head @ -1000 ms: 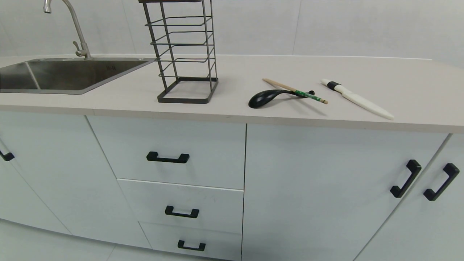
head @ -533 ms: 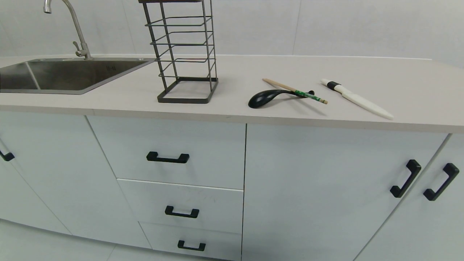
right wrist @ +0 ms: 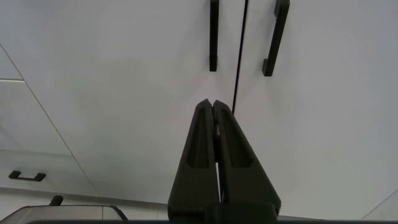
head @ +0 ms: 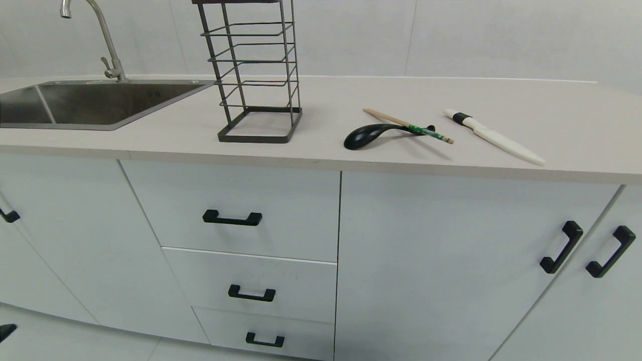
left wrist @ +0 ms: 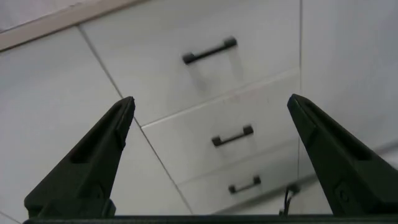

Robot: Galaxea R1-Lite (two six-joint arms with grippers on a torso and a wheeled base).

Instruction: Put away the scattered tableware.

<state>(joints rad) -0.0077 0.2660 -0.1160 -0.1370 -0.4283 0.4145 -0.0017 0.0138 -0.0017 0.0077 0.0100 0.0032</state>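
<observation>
Left gripper [left wrist: 211, 102], fingers spread wide, faces the drawer handles [left wrist: 209, 51]; right gripper [right wrist: 213, 107], fingers pressed together w/ nothing btwn them, faces the door handles [right wrist: 213, 37]. All tableware sits well above both, up on the counter [head: 351, 93]: black spoon [head: 373, 134], chopsticks [head: 407, 126] crossing its handle, white knife [head: 494, 137] beside them, long axis diagonal. Right arm prob. nearer; wire rack [head: 256, 75] lies toward the left gripper's side.

The spoon [head: 370, 135] is finished in glossy black plastic; the chopsticks [head: 409, 126] at its 2 o'clock are light wood with a green pattern toward one end, the knife [head: 494, 137] smooth matt white. Dark metal wire is used for the rack [head: 257, 75], brushed steel for the sink [head: 65, 126].
</observation>
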